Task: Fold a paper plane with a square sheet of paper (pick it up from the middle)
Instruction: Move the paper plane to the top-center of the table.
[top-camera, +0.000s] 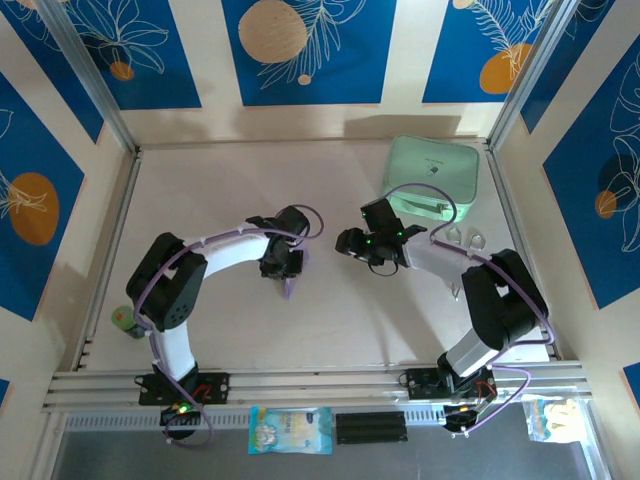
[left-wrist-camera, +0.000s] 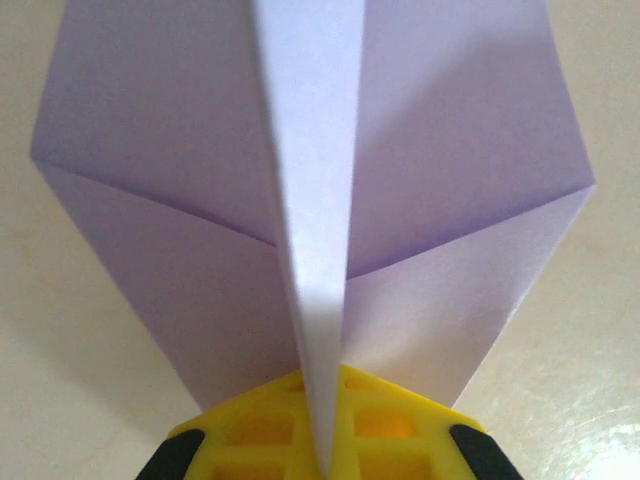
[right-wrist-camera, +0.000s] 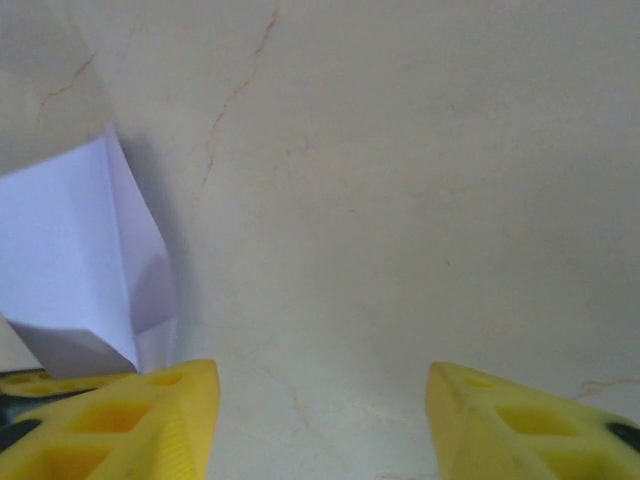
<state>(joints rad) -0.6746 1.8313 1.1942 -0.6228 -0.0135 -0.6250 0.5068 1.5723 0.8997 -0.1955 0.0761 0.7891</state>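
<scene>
- The left fingers (left-wrist-camera: 285, 425) sit nearest the left wrist camera. They are closed tight on the raised centre ridge of the paper plane (left-wrist-camera: 180, 180), with the thin fold standing upright between the yellow pads.
- Beyond that pinch, the lilac wings spread out flat on both sides, each with a diagonal crease running in to the ridge. In the top view the paper plane (top-camera: 289, 288) pokes out just below the left fingers (top-camera: 283, 262), near the middle of the counter (top-camera: 220, 180).
- The right fingers (right-wrist-camera: 150, 420) stand wide apart and hold nothing, with bare counter (right-wrist-camera: 400, 200) between them. One corner of the paper (right-wrist-camera: 80, 250) rises just beside one of them, outside the gap.
- The folding looks well advanced; what remains seems to be setting the wings and releasing.
- Risk: the hold is on a narrow strip of thin paper. A sideways drag could pull the ridge out of the pads or skew the centre crease.
- Risk: if the right fingers (top-camera: 352, 243) close or sweep where they are, the near one could catch that raised corner and buckle the wing or tear it against the left hold.
- Risk: the wings may spring open once freed, since I cannot tell how firmly the creases are pressed.
- Farthest back, the mint-green case (top-camera: 432, 180) lies well apart from the work.
</scene>
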